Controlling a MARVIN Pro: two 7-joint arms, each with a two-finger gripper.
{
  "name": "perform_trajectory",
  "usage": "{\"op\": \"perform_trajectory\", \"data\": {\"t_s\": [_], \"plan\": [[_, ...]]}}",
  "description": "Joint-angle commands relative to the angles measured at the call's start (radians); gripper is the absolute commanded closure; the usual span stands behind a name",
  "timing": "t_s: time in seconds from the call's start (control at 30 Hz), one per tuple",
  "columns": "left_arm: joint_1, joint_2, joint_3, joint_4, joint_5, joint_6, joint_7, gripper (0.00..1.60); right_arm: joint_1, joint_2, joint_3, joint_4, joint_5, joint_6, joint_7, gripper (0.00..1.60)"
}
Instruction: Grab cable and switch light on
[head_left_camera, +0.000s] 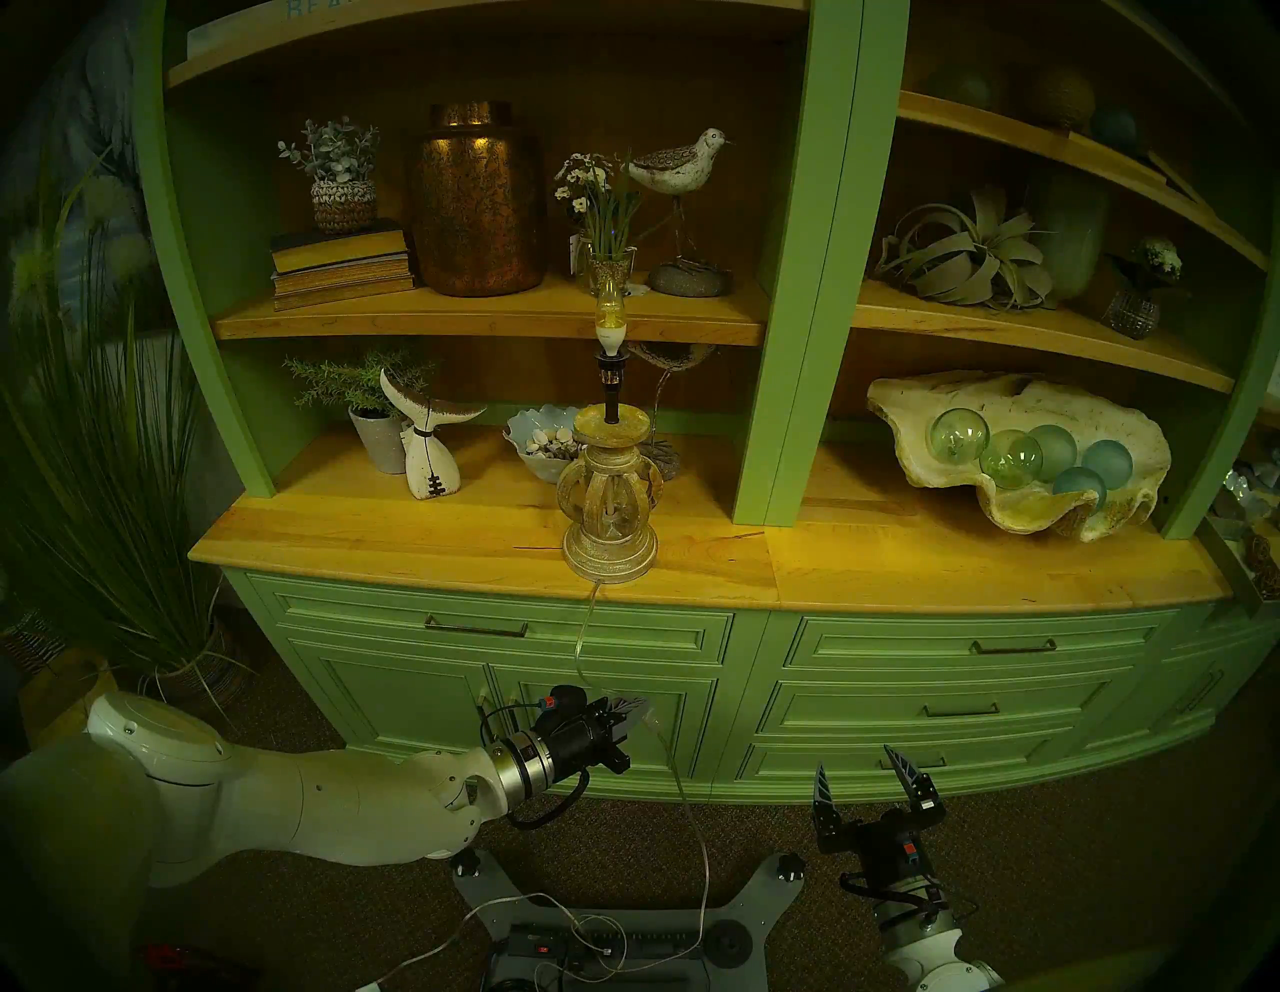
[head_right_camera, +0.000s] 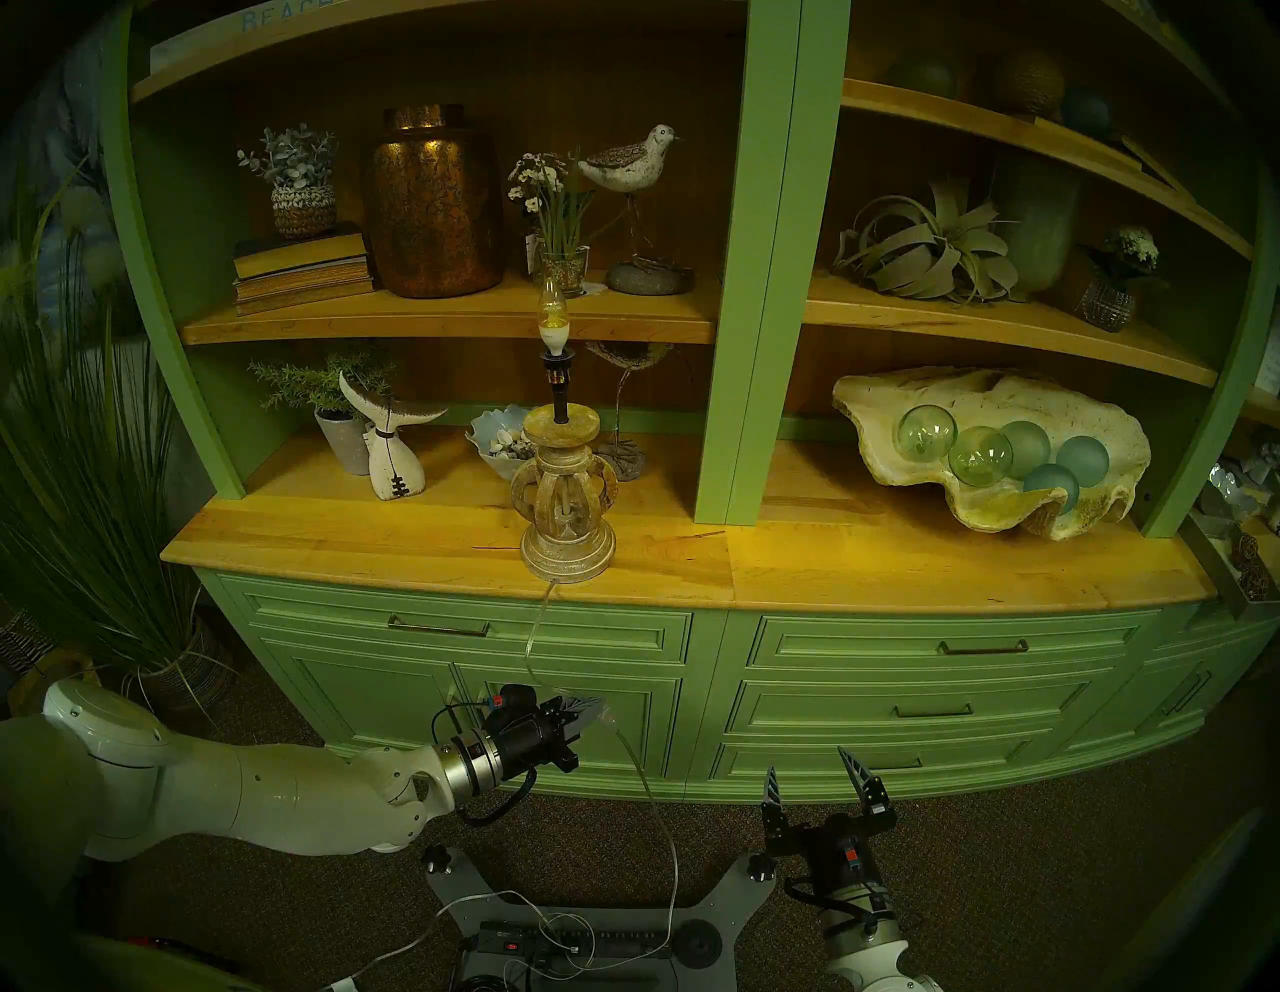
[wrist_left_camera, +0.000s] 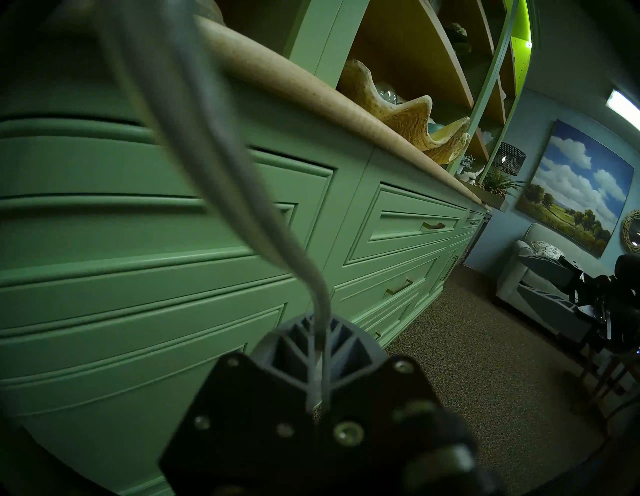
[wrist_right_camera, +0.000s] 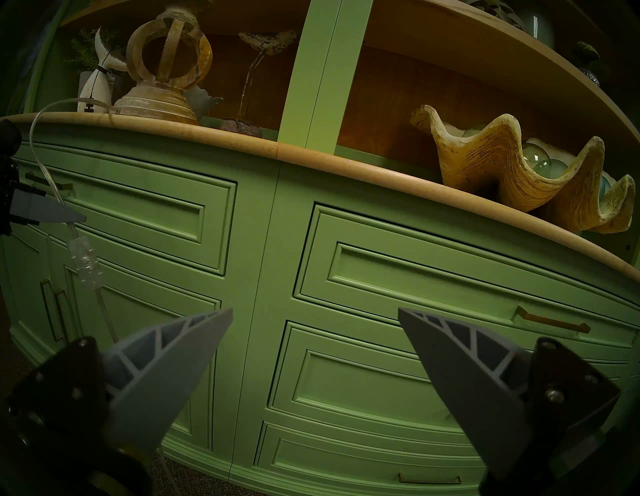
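The light is a candle-shaped bulb (head_left_camera: 609, 313) (head_right_camera: 553, 315) with a faint yellow tint inside. It tops a carved whitewashed lamp base (head_left_camera: 609, 509) (head_right_camera: 564, 509) (wrist_right_camera: 162, 69) at the counter's front edge. The clear cable (head_left_camera: 587, 623) (head_right_camera: 533, 634) (wrist_right_camera: 43, 162) hangs from the base down the cabinet front. My left gripper (head_left_camera: 638, 712) (head_right_camera: 594, 708) (wrist_left_camera: 320, 334) is shut on the cable. The clear switch block (wrist_right_camera: 81, 263) hangs just below its fingers. The cable drops on to the floor (head_left_camera: 696, 838). My right gripper (head_left_camera: 866, 776) (head_right_camera: 812, 770) (wrist_right_camera: 315, 311) is open and empty, lower and to the right.
Green cabinet with drawers and brass handles (head_left_camera: 1012, 648) stands right behind both grippers. A black power strip (head_left_camera: 596, 943) and a thin white looped wire (head_left_camera: 554, 907) lie on my base. A large clam shell with glass balls (head_left_camera: 900, 415), a whale-tail figure (head_left_camera: 429, 450) and a shell bowl (head_left_camera: 533, 433) sit on the counter.
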Motion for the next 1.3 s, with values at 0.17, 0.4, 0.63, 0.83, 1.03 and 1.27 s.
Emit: {"op": "perform_trajectory", "data": {"t_s": [0.17,0.4,0.63,0.83,1.03,1.27], "plan": [[-0.021,-0.003,-0.018,-0.001,-0.004,-0.015,-0.012,1.6,0.003,0.0,0.0,-0.029,0.0,-0.005,0.0,0.0],[-0.026,-0.12,0.053,-0.016,0.071,0.064,-0.05,1.6,0.007,0.0,0.0,-0.022,0.0,-0.008,0.0,0.0],[-0.095,-0.139,0.069,-0.117,0.133,0.102,-0.103,1.6,0.008,0.0,0.0,-0.019,0.0,-0.008,0.0,0.0],[-0.167,-0.053,0.03,-0.2,0.202,0.116,-0.075,1.6,0.009,0.0,0.0,-0.019,0.0,-0.008,0.0,0.0],[-0.211,0.042,0.01,-0.235,0.23,0.123,-0.057,1.6,0.009,0.0,-0.001,-0.018,-0.001,-0.008,0.0,0.0],[-0.256,0.127,0.098,-0.318,0.272,0.231,-0.029,1.6,0.007,0.0,0.0,-0.022,0.0,-0.009,0.0,0.0]]}}
